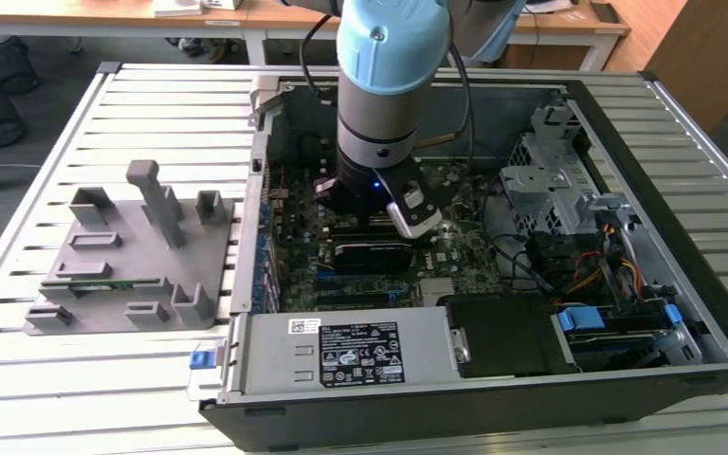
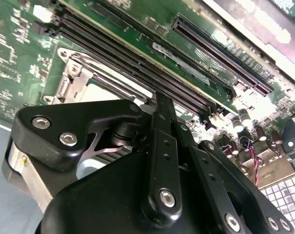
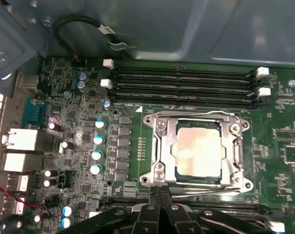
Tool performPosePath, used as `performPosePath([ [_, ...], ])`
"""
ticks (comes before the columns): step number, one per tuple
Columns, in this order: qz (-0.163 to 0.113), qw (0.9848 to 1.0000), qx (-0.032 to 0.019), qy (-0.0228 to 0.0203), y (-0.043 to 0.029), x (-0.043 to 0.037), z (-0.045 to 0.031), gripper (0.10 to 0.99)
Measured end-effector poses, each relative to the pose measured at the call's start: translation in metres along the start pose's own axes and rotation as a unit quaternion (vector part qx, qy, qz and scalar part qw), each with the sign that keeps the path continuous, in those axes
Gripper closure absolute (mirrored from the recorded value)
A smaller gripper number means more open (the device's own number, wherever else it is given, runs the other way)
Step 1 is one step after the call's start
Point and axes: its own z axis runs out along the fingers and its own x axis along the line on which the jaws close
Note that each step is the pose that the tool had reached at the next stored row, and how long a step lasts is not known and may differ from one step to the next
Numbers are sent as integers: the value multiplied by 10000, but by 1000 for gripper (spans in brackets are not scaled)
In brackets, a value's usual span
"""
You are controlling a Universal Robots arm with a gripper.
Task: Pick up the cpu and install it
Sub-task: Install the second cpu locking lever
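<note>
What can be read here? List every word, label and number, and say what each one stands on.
No text reads legibly.
Black label on the power supply, exterior view: white print, too small to read.
White sticker beside it: too small to read.
Motherboard, first wrist view: white printed markings, too fine to read.
cpu in its socket: metal top under glare, no print can be made out.

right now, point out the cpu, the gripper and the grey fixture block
cpu (image 3: pixel 198 148): first wrist view, middle of its metal top.
gripper (image 3: pixel 160 195): first wrist view, between its fingertips.
grey fixture block (image 1: pixel 130 256): exterior view, its flat base.
</note>
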Motion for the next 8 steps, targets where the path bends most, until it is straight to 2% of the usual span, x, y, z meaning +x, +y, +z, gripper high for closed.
performPosePath([
  [2,0,10000,-44,-1,-4,20,13,980],
  [6,-1,9999,-169,-6,-17,41,32,980],
  [8,-1,9998,-206,-8,-22,42,51,980],
])
